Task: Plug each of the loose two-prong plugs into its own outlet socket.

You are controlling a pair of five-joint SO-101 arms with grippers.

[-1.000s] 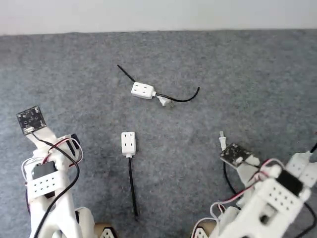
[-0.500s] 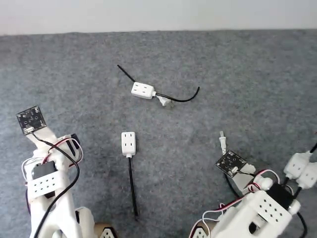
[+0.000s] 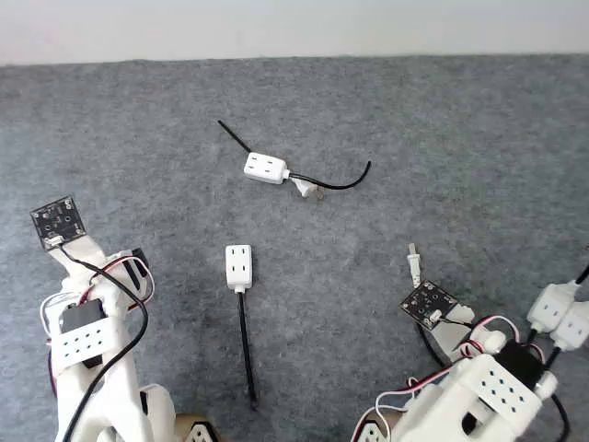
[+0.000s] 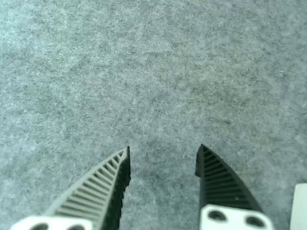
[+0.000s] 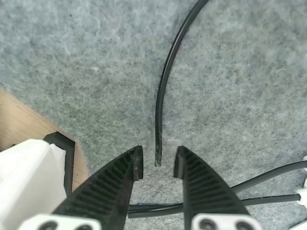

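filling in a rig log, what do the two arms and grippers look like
The left arm and right arm are white plastic with rows of small holes, black motors and loose red, black and white wires. The left gripper and right gripper have black, ribbed, pointed fingers on white mounts.

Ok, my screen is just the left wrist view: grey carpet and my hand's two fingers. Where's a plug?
Observer: A loose white plug lies on the carpet just ahead of the right arm.
Operator: Is the right hand grabbing it?
Observer: No. The right hand is open, its fingers on either side of the loose end of a black cable.
Operator: And where do plugs go?
Observer: Into white blocks: the near outlet block is mid-carpet, and the far outlet block is beyond it.
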